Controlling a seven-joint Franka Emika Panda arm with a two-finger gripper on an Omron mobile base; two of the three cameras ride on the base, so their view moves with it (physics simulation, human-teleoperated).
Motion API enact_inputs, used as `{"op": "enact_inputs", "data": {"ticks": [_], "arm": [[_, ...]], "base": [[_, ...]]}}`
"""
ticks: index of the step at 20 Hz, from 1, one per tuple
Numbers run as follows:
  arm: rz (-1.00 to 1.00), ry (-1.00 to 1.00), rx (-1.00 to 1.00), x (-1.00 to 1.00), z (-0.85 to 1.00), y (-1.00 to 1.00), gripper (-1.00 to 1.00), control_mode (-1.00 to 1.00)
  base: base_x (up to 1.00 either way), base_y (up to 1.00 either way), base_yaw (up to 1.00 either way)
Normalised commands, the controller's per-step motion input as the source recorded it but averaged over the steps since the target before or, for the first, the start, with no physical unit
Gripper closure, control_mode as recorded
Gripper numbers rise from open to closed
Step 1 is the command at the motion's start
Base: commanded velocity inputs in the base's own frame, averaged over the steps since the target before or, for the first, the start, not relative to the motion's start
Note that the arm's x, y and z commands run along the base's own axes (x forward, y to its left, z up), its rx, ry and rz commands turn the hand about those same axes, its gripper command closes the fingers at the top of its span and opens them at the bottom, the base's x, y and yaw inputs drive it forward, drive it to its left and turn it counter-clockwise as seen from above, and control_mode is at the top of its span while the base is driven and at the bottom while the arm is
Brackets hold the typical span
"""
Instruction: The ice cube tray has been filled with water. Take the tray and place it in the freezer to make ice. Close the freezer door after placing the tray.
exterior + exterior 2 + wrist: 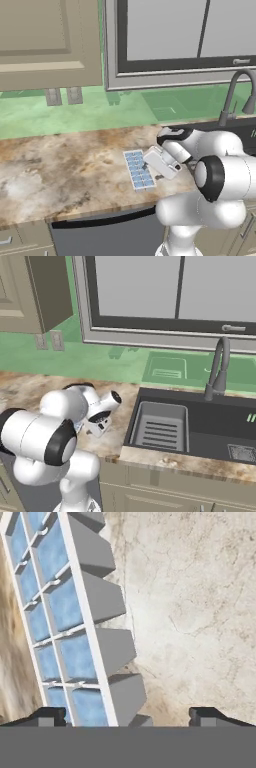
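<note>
The ice cube tray (139,170) lies flat on the marbled brown tabletop (65,170), at the centre of the left base view, just left of the white arm. Its white grid holds light-blue cells in two columns.

In the hand view the ice cube tray (70,619) occupies the left half of the frame, running from the upper left down to the bottom centre, with its grey cell walls visible along its right side. The pale tabletop (195,612) takes up the right half.

The claw (127,716) stands with its jaws wide apart, holding nothing. One dark fingertip (47,716) sits at the lower left, at the tray's near end; the other is at the lower right, over bare tabletop. Contact with the tray cannot be determined.

In the left base view the claw (159,164) hangs just right of the tray, pointing down toward it.

In the right base view a dark sink (200,426) with a ribbed grey insert occupies the centre right, with a grey faucet (218,371) behind it. A window (170,296) spans the upper frame above a green backsplash (125,363).
</note>
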Motion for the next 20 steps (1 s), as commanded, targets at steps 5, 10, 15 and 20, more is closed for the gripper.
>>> {"op": "enact_inputs", "data": {"ticks": [5,10,15,20], "arm": [[0.0,0.0,-0.02,0.14,-0.32,0.24,-1.0,-1.0],[0.0,-0.01,-0.01,0.13,-0.35,0.21,-1.0,-1.0],[0.0,0.0,0.0,0.1,-0.3,0.2,-1.0,-1.0],[0.0,0.0,-0.01,0.13,-0.24,0.29,1.0,-1.0]], "base": [[0.0,0.0,0.0],[0.0,0.0,0.0],[0.0,0.0,0.0],[0.0,0.0,0.0]]}}
